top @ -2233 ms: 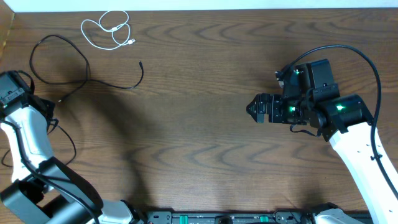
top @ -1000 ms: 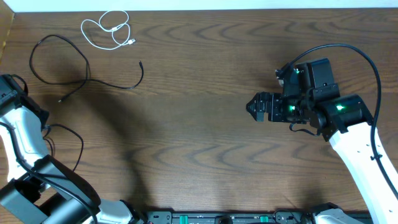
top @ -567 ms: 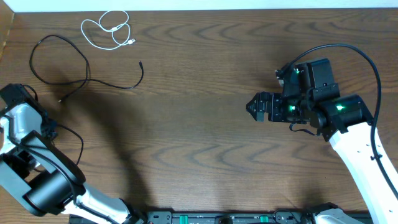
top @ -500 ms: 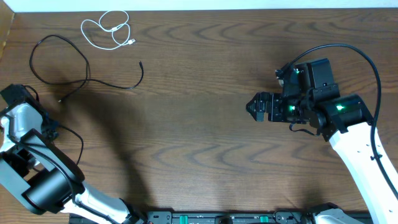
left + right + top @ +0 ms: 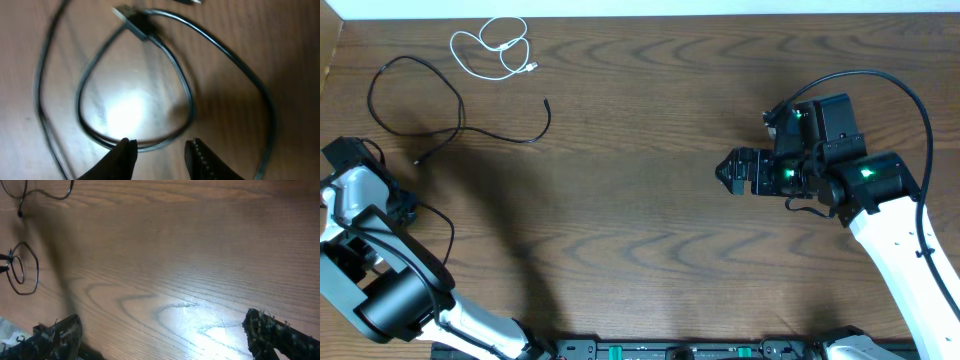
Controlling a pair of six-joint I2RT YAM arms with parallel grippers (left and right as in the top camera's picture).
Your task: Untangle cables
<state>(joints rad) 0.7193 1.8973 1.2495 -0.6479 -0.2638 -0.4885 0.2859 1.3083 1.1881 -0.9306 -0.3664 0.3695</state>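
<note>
The short white cable (image 5: pixel 495 47) lies coiled at the back left. One black cable (image 5: pixel 415 100) makes a big loop below it, with one end at mid-table (image 5: pixel 547 103); it also shows in the right wrist view (image 5: pixel 45 192). A second black cable (image 5: pixel 448 235) loops beside my left arm. In the left wrist view this loop (image 5: pixel 185 95) has a flat plug (image 5: pixel 135 20) at its far side. My left gripper (image 5: pixel 161 152) (image 5: pixel 402 212) is open, low over that loop, with the cable right at its left fingertip. My right gripper (image 5: pixel 732 172) (image 5: pixel 165 335) is wide open and empty over bare table.
The wooden table (image 5: pixel 650 250) ends at a pale back edge (image 5: pixel 720 8). Thick black cables run along my right arm (image 5: pixel 910 100). The second loop also shows far left in the right wrist view (image 5: pixel 22 267).
My left arm has turned at the far left edge and its wrist has shifted slightly; the loop beside it has shifted with it. The right arm and the other cables have not moved.
</note>
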